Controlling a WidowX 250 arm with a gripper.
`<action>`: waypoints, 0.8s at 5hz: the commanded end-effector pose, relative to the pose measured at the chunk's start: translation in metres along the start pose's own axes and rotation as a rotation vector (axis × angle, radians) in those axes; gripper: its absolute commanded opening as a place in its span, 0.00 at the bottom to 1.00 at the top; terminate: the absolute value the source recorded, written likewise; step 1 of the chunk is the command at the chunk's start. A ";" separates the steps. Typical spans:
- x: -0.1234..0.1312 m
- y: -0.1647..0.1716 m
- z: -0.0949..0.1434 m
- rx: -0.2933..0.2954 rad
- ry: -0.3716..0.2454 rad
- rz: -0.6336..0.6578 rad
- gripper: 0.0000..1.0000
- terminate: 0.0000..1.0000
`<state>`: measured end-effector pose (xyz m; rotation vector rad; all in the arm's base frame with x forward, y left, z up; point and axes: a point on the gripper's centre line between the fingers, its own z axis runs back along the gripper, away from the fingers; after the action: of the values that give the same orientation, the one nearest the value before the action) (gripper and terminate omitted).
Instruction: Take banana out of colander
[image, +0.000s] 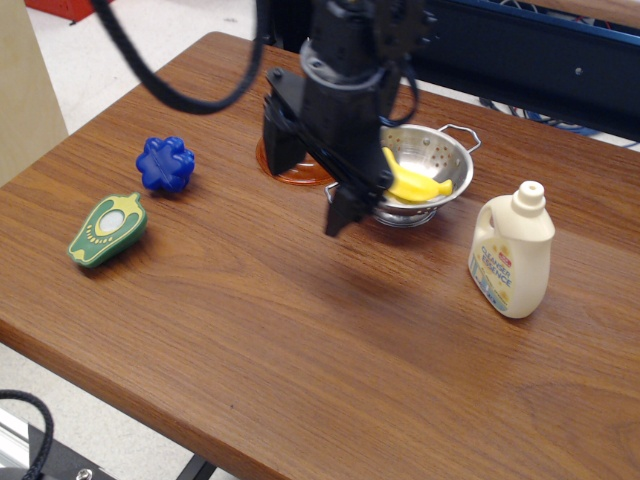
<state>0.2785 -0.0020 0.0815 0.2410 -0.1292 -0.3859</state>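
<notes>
The shiny steel colander (440, 150) with wire loop handles stands at the back right of the wooden table. The bright-yellow banana (415, 184) lies inside it. My black gripper (308, 190) hangs open and empty just left of the colander, above the table. One finger (342, 210) points down beside the colander's left handle; the other finger (277, 150) is further left. The arm body hides the colander's left side.
An orange translucent lid (298, 170) lies behind the gripper. A blue flower-shaped toy (165, 163) and a green-and-yellow avocado toy (107, 230) lie at the left. A cream detergent bottle (512, 250) stands to the right of the colander.
</notes>
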 end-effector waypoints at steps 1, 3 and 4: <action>0.066 0.032 -0.002 -0.002 -0.093 -0.468 1.00 0.00; 0.092 0.017 0.000 -0.031 -0.089 -0.726 1.00 0.00; 0.095 0.008 -0.003 -0.076 -0.085 -0.812 1.00 0.00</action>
<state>0.3612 -0.0185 0.0710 0.1582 -0.0414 -1.2090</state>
